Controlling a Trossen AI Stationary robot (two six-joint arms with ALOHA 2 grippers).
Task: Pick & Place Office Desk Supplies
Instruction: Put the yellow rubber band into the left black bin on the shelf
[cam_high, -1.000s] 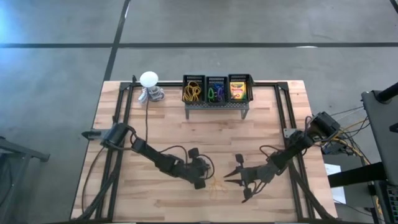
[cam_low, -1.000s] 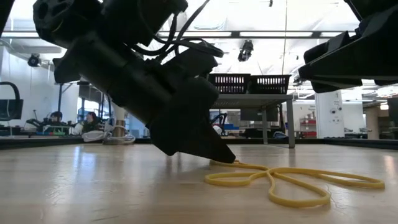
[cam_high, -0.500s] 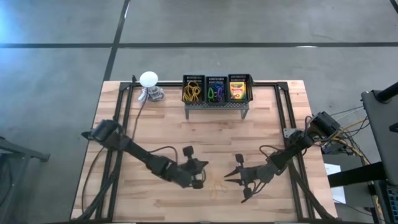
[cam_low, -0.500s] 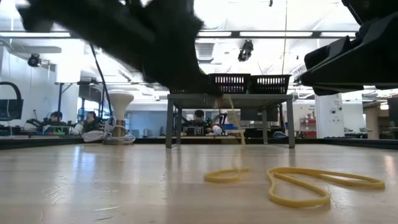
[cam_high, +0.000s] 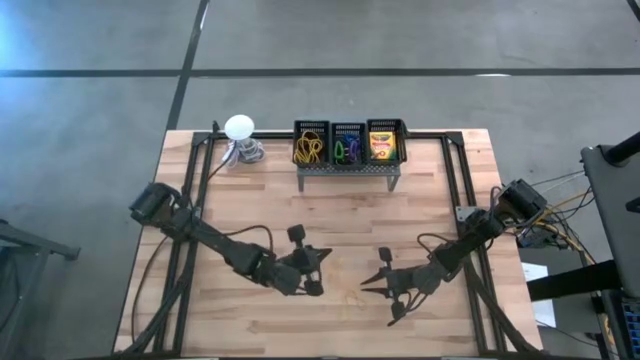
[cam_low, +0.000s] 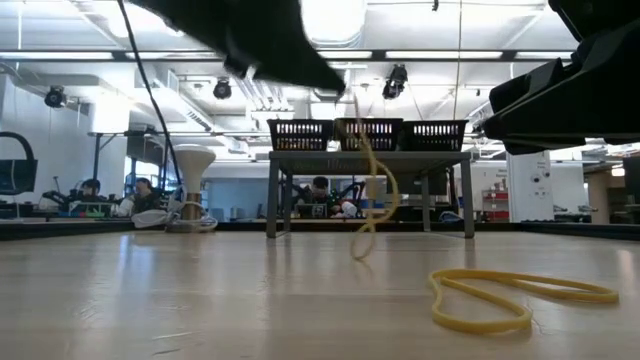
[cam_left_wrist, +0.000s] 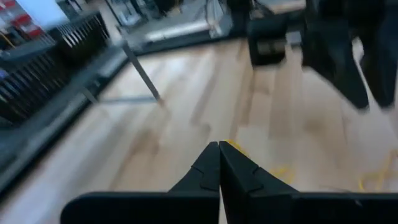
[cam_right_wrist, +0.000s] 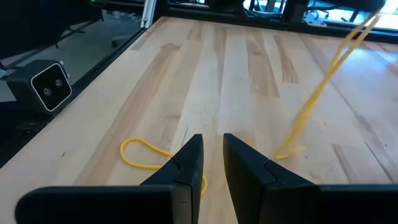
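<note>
- Rubber band (cam_low: 368, 190) hangs from the left pincer (cam_high: 318, 257), pressed together on it and lifted off the surface (cam_high: 400, 220); a second band (cam_low: 520, 297) lies below.
- Right pincer (cam_high: 368, 282) hovers nearby, slightly parted and empty.
- Stand (cam_high: 350, 150) bins hold yellow bands, coloured clips and a crayon box (cam_high: 381, 145); both loose bands remain unplaced.

No words or numbers can be read here. The yellow-and-green crayon box (cam_high: 382, 146) in the right bin of the grey stand (cam_high: 349, 165) has a dark band of print on its front, but the letters are too small to make out.
</note>
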